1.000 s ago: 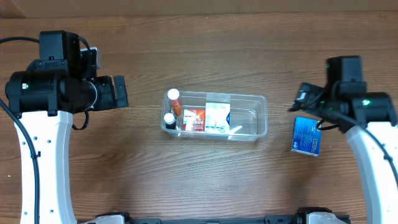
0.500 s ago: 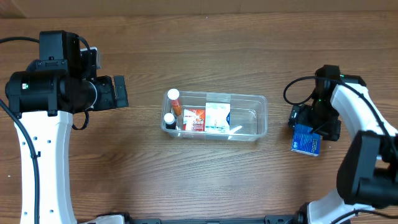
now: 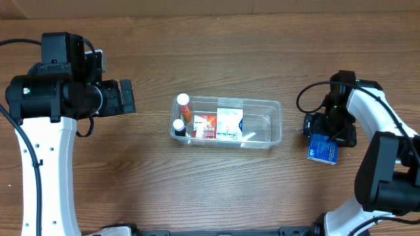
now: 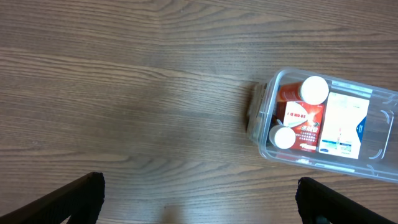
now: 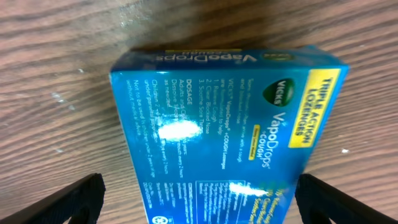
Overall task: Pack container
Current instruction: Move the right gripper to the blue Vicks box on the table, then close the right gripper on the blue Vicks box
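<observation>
- Container [image 4: 256,116] at right, partly cut off by the frame edge, sitting on wood tabletop [image 4: 124,93].
- Inside: two white-capped bottles [image 4: 314,89], red box [image 4: 303,121], white box [image 4: 342,127] beside it.
- Left gripper [image 4: 200,180] spread wide, tips at the bottom corners.

A wooden table [image 3: 216,190] carries a glossy blue Vicks VapoDrops box [image 5: 227,130] lying flat out toward 3 o'clock, with a yellow corner panel reading "Triple Action Lozenges". Near the table's middle are 2 bottles, a white-capped orange bottle [image 3: 183,99] and a second white-capped bottle [image 3: 178,124] at its 6 o'clock. A red box [image 3: 205,126] stands at 3 o'clock of that second bottle, with a white-and-blue box [image 3: 229,123] just beside it at its own 3 o'clock.
</observation>
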